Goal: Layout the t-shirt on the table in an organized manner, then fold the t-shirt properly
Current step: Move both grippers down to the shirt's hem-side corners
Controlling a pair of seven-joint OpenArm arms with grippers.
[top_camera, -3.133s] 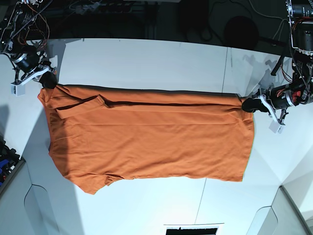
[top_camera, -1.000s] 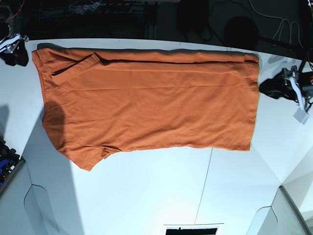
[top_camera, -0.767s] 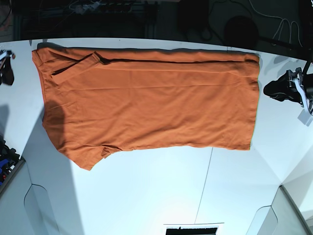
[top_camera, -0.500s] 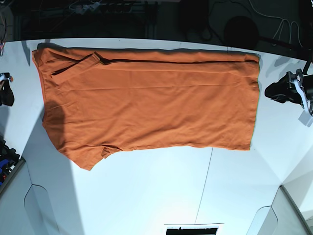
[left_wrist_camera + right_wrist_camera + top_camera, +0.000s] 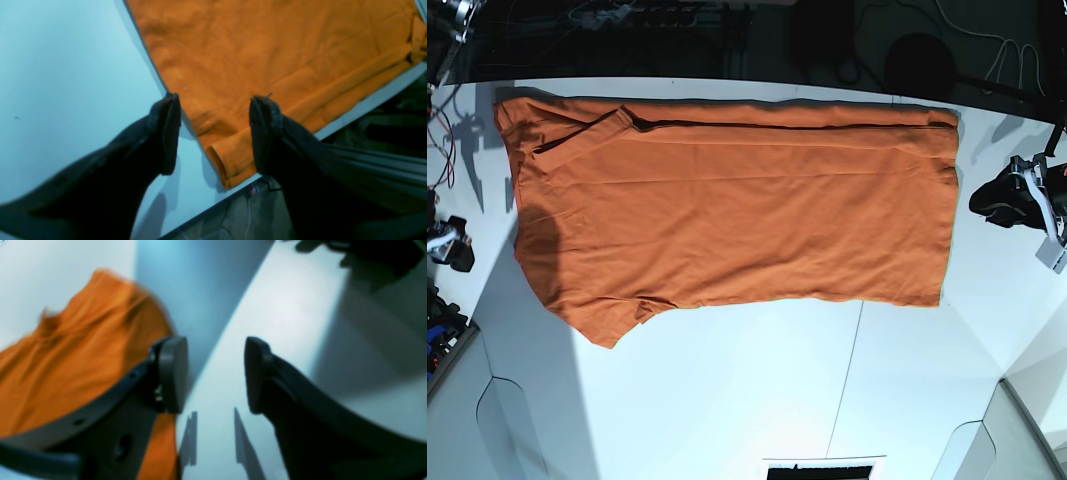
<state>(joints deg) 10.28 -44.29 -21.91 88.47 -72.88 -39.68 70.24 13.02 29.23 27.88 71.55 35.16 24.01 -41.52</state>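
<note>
Garment count is one: a single orange t-shirt [image 5: 727, 210] lies spread on the one white tabletop [image 5: 727, 400], and two tools are in view, one at each end of it. The t-shirt runs lengthwise along the far edge of the tabletop in the base view, its upper border almost level with that edge, its body reaching toward the middle. It is plain orange with short sleeves. A long fold runs along its far side, marked by a thin dark shadow line, and one sleeve is turned in near the far left corner. The other sleeve pokes out as a small flap at the near left of the cloth. The hem end on the base view's right is nearly straight. The fabric lies mostly flat with faint creases; no tag is visible.

The left tool [image 5: 1017, 195] sits just off the hem end, near the right edge of the tabletop, apart from the cloth. In its wrist view the left tool [image 5: 213, 130] has its two dark fingers spread wide with nothing between them, and the folded corner of the t-shirt [image 5: 267, 50] lies below the gap at the tabletop edge.

The right tool [image 5: 452, 240] is at the left edge of the tabletop, well clear of the collar end. Its wrist view, somewhat blurred, shows the right tool [image 5: 213, 373] parted and empty above bare white surface, with orange cloth [image 5: 66, 356] beside its left finger
</note>
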